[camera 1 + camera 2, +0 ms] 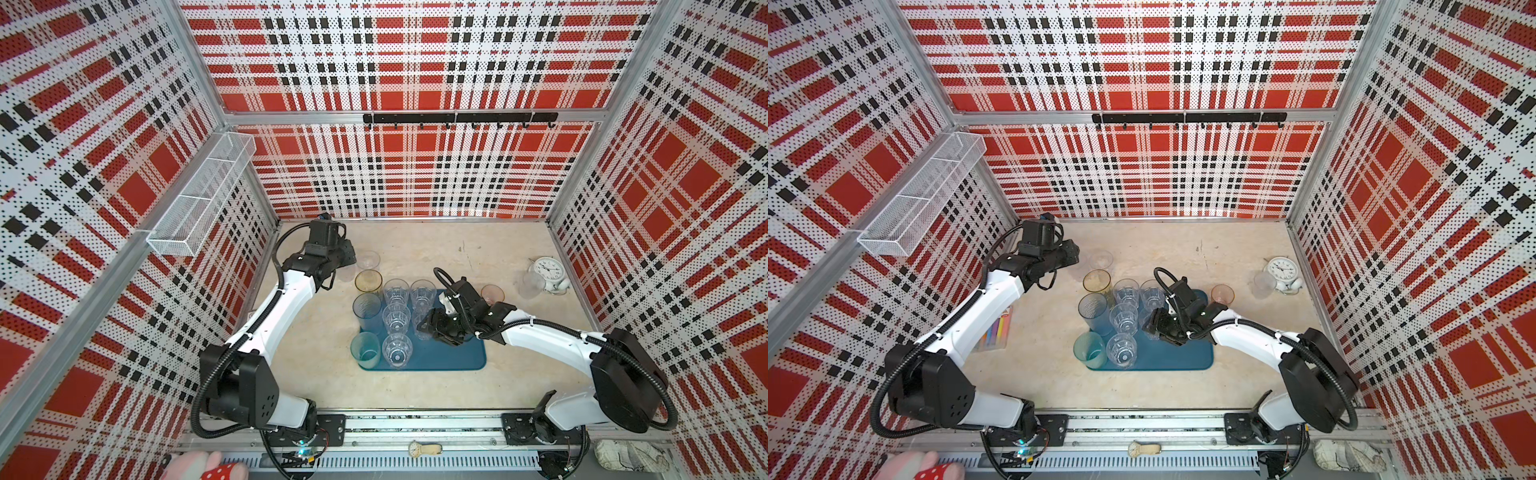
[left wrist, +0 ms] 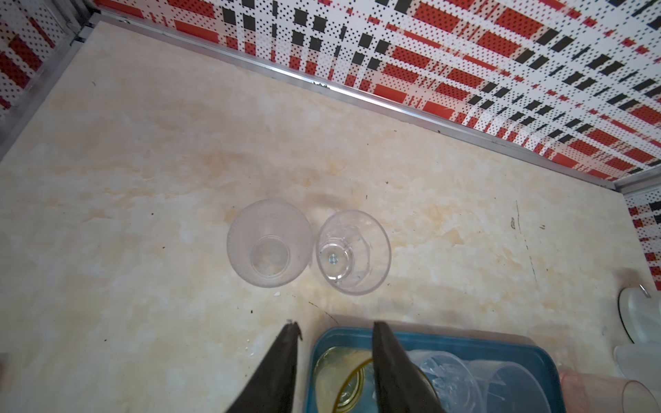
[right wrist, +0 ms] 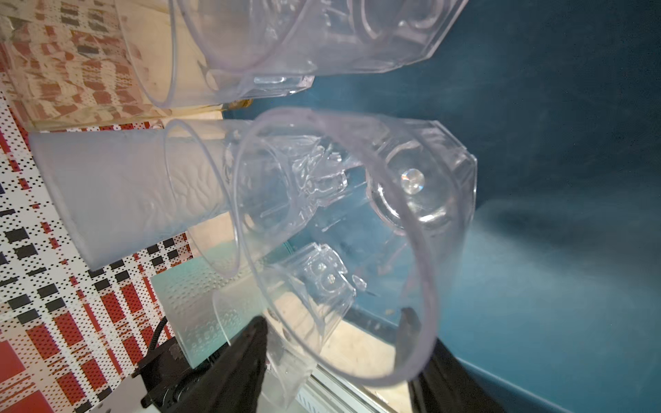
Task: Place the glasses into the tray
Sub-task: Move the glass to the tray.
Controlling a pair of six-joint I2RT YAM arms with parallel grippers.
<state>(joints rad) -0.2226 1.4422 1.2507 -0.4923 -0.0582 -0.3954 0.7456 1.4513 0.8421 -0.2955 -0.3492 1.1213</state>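
Observation:
The teal-blue tray point(image 1: 457, 358) lies mid-table. On its left half stand several clear faceted glasses point(image 1: 396, 318), with grey-blue point(image 1: 367, 309), teal point(image 1: 365, 350) and amber point(image 1: 368, 281) ones along its left edge. My right gripper point(image 3: 332, 321) is open. Its fingers flank a clear faceted glass point(image 3: 422, 186) that stands on the tray point(image 3: 554, 161). My left gripper point(image 2: 336, 327) is open and empty near the tray's far left corner point(image 2: 465, 341). Just beyond it stand a frosted glass point(image 2: 270, 243) and a clear one point(image 2: 353, 252). A pink glass point(image 1: 492, 294) and a frosted one point(image 1: 531, 284) stand off the tray to the right.
A white alarm clock point(image 1: 547, 270) stands by the right wall behind the frosted glass. A white wire basket point(image 1: 199, 195) hangs on the left wall and a black hook rail point(image 1: 459, 118) on the back wall. Coloured pens point(image 1: 995, 332) lie under my left arm.

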